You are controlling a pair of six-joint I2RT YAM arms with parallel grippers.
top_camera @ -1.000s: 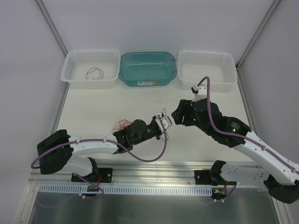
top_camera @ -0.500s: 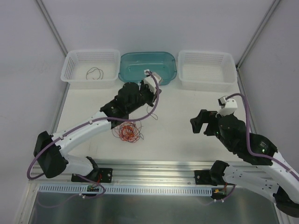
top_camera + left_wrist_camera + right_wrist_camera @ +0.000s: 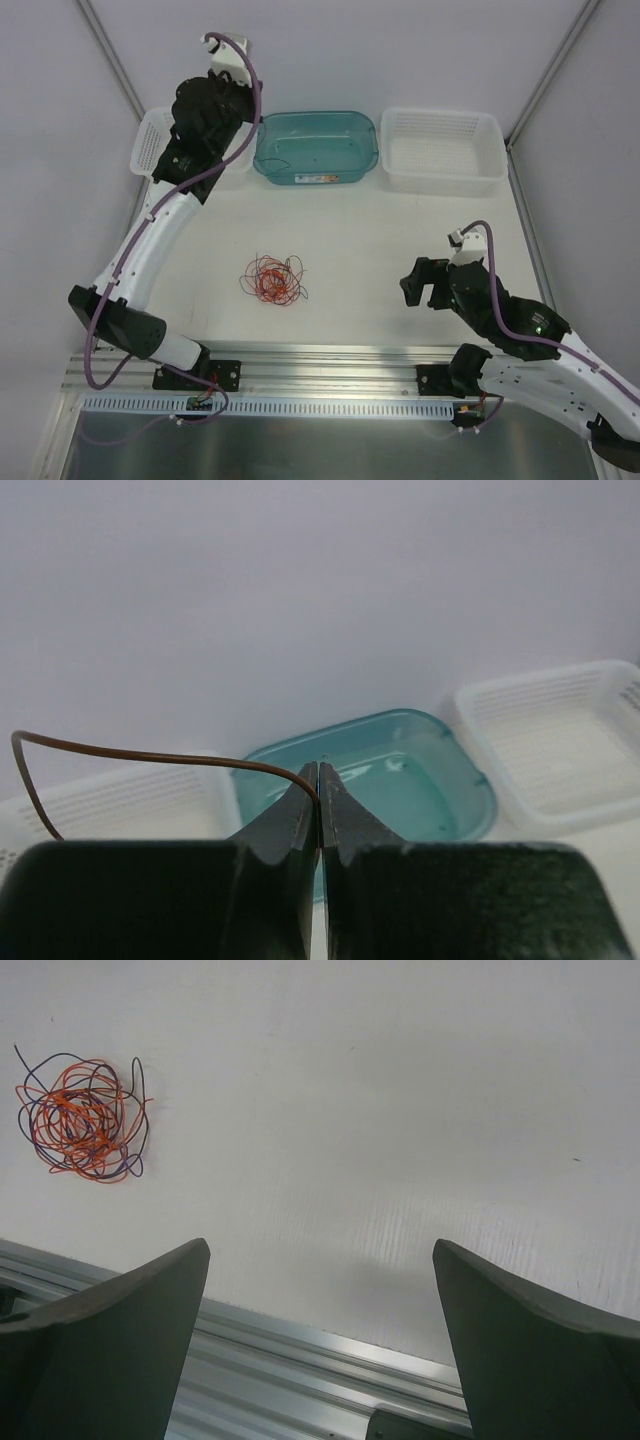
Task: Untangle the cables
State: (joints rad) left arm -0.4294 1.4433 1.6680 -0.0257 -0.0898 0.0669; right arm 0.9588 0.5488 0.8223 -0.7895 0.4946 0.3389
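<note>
Table (image 3: 400, 250) white, bearing tangle (image 3: 273, 281); left claw (image 3: 320, 778) clamps brown wire (image 3: 150, 757), right claw (image 3: 320, 1260) apart.

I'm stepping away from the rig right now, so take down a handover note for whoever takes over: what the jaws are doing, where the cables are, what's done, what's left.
Left gripper: jaws shut on one thin dark wire, raised at the far left by the left white basket.
Right gripper: jaws open, holding nothing, above the near right of the table.
Tangle: red-orange and dark wires knotted together on the table, apart from both arms.
Done: one strand separated and lifted.
Left: release that strand, probably into the left basket, then pull the other wires apart.
</note>
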